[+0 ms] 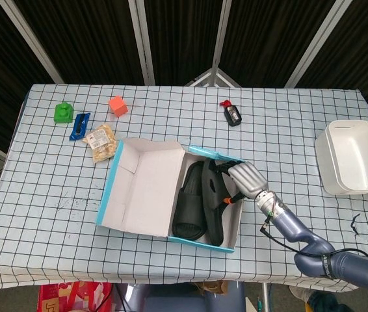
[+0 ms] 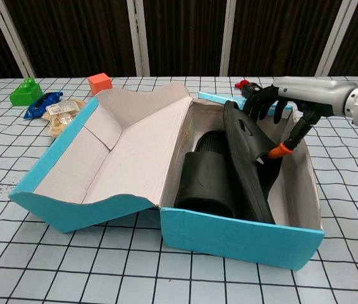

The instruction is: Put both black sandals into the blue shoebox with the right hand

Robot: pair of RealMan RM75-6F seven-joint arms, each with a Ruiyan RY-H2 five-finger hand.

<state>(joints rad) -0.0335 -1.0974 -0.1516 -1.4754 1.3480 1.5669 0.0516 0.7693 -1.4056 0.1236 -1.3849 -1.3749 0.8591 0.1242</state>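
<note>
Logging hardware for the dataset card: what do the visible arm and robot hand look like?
Only the right arm shows. The right robot hand has a silver-grey metallic back with black fingers, and an orange cap on its thumb tip. A silver wrist cylinder joins it to a smooth blue-grey arm, with a thin black cable looping beside the forearm. No markings are legible.

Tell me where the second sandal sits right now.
The second sandal leans on edge inside the blue shoebox, right of the flat sandal, with the right hand on its upper end.
</note>
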